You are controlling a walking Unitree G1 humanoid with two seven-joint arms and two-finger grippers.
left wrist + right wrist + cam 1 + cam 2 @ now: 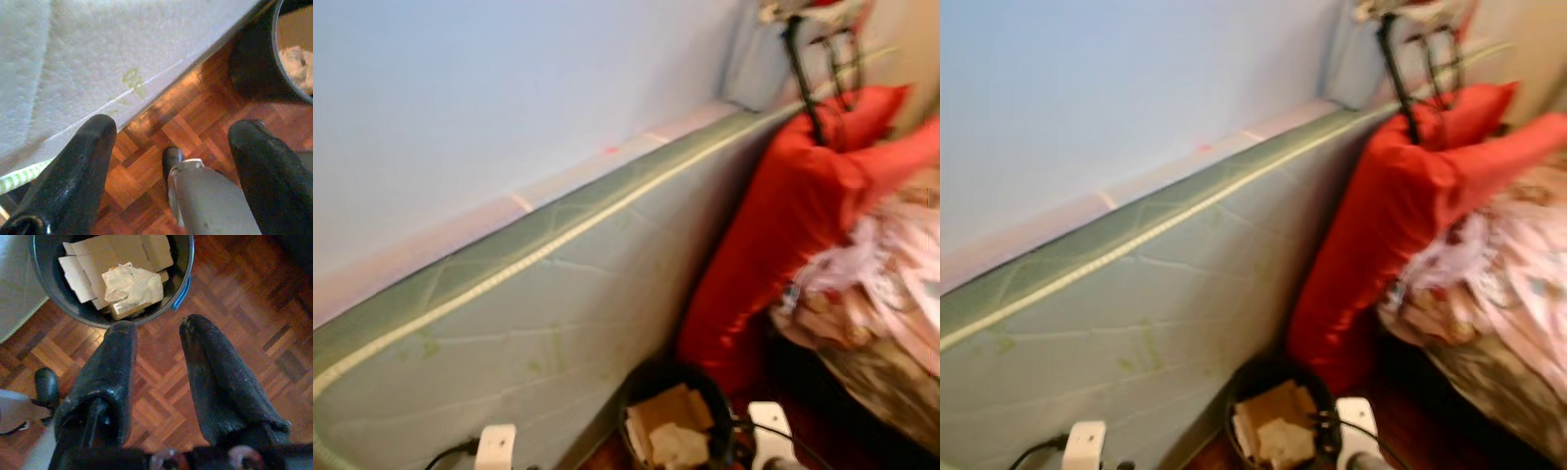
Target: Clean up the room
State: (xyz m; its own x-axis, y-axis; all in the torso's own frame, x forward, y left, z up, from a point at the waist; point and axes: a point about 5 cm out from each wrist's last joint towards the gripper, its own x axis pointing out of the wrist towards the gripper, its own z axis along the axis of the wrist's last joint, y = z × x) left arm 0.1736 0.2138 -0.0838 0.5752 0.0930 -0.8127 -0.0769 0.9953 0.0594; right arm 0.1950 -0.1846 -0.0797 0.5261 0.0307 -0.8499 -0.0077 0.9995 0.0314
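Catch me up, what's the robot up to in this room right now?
Nothing is being handled. The robot stands on the parquet floor beside a mattress leaning on the wall, looking toward a red pillow and a bedding heap. A black bin holding cardboard and crumpled paper sits at its feet. The left hand and right hand hang open, holding nothing.
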